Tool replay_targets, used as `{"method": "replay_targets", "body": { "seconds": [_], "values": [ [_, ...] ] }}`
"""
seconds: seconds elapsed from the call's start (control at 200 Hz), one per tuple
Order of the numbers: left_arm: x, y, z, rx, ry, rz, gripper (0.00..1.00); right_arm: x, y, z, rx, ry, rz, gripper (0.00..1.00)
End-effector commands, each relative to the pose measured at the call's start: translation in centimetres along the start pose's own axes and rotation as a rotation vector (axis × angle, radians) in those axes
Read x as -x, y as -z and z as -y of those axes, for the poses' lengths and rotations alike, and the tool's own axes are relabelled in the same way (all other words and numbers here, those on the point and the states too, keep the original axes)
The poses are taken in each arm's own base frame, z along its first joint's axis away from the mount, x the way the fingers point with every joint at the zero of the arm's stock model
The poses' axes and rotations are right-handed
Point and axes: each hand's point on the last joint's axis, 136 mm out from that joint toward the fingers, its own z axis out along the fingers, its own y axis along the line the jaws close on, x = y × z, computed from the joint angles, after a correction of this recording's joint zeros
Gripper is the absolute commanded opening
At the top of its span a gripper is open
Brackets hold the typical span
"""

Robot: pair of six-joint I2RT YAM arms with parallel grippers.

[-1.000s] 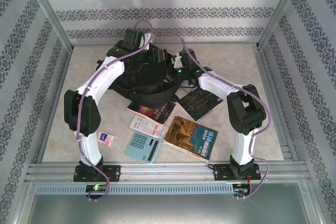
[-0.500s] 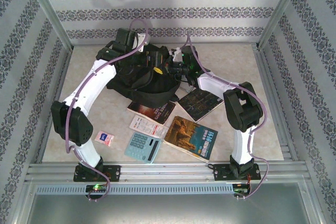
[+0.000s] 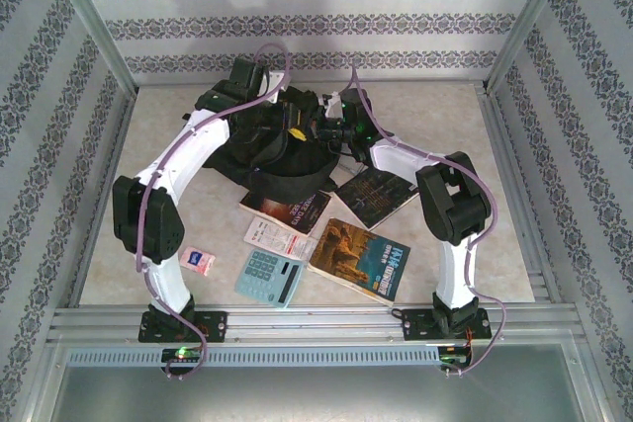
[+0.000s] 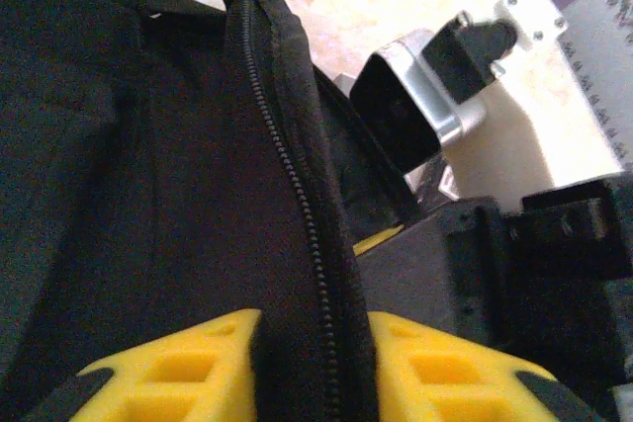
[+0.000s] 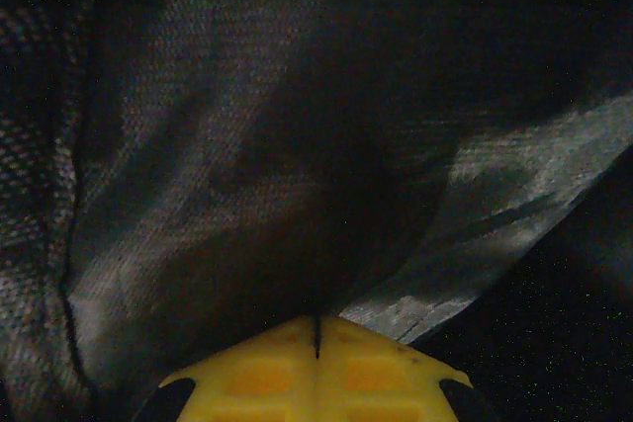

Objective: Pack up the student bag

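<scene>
**Both grippers at the student bag, far centre of the table**

The student bag [image 3: 282, 150], a soft black heap, lies on the far middle of the table [image 3: 445, 116], between the two wrists. In the left wrist view its zip edge [image 4: 292, 185] stands up as a ridge and runs down between the yellow fingers [image 4: 188, 368] of the left gripper [image 4: 316, 368]. One finger sits against each side, so the gripper pinches that edge. The right gripper [image 5: 316, 338] is at the bag's right side. Its fingers are pressed together, with only a thin seam between them, and grey-black fabric folds right up to the tips. Whether a fold is caught there cannot be told.

Compared with the frame half a second before, the left arm [image 3: 173, 170] has its elbow drawn slightly inward and upward and its wrist a little nearer the bag. The right arm [image 3: 450, 200] and the bag's outline are nearly unchanged.

Nearer the arm bases, the loose items lie as they did. A red-covered book [image 3: 287, 207] touches the bag's near edge, and a dark book [image 3: 376, 193] lies just to its right. A white booklet [image 3: 279, 237], a calculator [image 3: 269, 277] and a brown-covered book [image 3: 358, 258] lie close together. A small packet [image 3: 198, 260] lies apart, to their left.
</scene>
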Motion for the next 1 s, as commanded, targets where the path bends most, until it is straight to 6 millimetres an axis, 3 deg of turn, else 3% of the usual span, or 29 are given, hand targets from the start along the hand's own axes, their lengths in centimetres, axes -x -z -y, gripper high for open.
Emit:
{"method": "replay_targets", "body": {
  "seconds": [0.0, 0.1, 0.16, 0.26, 0.415, 0.525, 0.734, 0.889, 0.994],
  "values": [
    [1.2, 0.3, -0.1, -0.02, 0.006, 0.037, 0.16, -0.1, 0.4, -1.8, 0.037, 0.069, 0.005, 0.0],
    [1.8, 0.8, -0.6, -0.024, 0.034, 0.062, 0.0, -0.2, 1.0, -1.1, -0.004, 0.091, 0.02, 0.0],
    [2.5, 1.6, -1.3, -0.018, 0.067, 0.098, 0.0, -0.4, 1.5, -0.5, -0.045, 0.117, 0.029, 0.0],
    [4.0, 3.9, -2.8, 0.001, 0.12, 0.194, 0.0, -0.6, 3.0, 0.4, -0.139, 0.19, 0.063, 0.27],
    [6.5, 8.4, -4.8, 0.07, 0.174, 0.349, 0.0, -1.4, 5.1, -1.0, -0.159, 0.313, 0.1, 0.44],
    [7.7, 11.5, -6.1, 0.13, 0.206, 0.45, 0.0, -2.6, 6.1, -3.7, -0.092, 0.411, 0.082, 0.49],
    [8.8, 16.6, -8.0, 0.258, 0.214, 0.583, 0.0, -4.1, 7.3, -5.7, -0.071, 0.496, 0.068, 0.55],
    [9.1, 19.3, -8.3, 0.322, 0.195, 0.641, 0.0, -4.5, 7.6, -5.0, -0.11, 0.515, 0.064, 0.58],
    [9.1, 20.5, -8.0, 0.345, 0.177, 0.66, 0.0, -5.3, 6.2, -3.4, -0.15, 0.504, 0.009, 0.59]
  ]
}}
